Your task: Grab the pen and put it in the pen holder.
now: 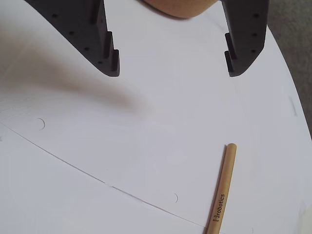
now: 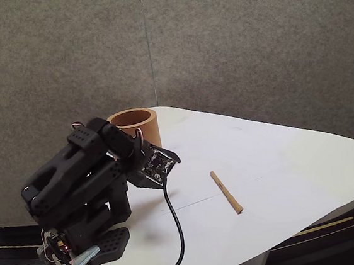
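My hand (image 1: 173, 63) is open w/ nothing in it; pen (image 1: 222, 192) lies at 5 o'clock on counter (image 1: 146, 146), wrist view.

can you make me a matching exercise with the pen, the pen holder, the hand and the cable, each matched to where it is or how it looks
Things:
1. pen
2. pen holder
3. hand
4. cable

Descriptions:
A. open, holding nothing, above the bare table
B. black, curving down from the arm toward its base
C. lying flat on the white tabletop, apart from the arm
D. standing upright at the far edge of the table, behind the arm

Pairs: 1-C, 2-D, 3-A, 4-B
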`<state>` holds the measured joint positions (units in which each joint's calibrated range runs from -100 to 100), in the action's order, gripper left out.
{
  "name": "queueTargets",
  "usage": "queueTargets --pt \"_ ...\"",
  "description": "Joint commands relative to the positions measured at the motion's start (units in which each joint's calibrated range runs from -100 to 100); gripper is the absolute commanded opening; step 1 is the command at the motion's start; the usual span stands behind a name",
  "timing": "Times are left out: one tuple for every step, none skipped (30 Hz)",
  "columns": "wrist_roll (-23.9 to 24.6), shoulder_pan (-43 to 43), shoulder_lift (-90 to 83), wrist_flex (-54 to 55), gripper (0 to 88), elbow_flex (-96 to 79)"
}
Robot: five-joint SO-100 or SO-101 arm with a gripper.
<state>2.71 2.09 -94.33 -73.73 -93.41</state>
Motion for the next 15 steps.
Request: queueTargets --pt "0.3 0.0 0.3 -0.8 30.7 -0.1" --pt "0.3 0.0 0.3 -0.8 30.7 -0.1" --pt "0.3 0.0 0.3 -0.8 30.7 -0.1" --pt "0.3 0.0 0.3 -0.8 30.7 -0.1" --pt "0.3 0.0 0.3 -0.8 30.7 -0.1" --pt "0.3 0.0 0.3 -0.8 30.7 -0.1" --pt "0.3 0.1 0.3 -0.8 30.7 -0.1" --pt "0.3 0.4 0.3 -0.8 30.7 -0.1" --pt "0.3 0.5 0.3 -0.8 30.6 -0.1" --pt "0.3 0.5 0.3 -0.8 30.6 -0.1" --pt "0.2 0.5 0.3 -0.8 30.6 -0.1" --pt "0.0 0.6 0.3 -0.8 30.6 -0.1" --pt "-0.1 0.6 0.4 -0.8 30.6 0.0" --pt "-0.1 0.7 0.6 -1.0 30.6 0.1" --pt "-0.1 0.8 0.7 -1.2 30.6 0.1"
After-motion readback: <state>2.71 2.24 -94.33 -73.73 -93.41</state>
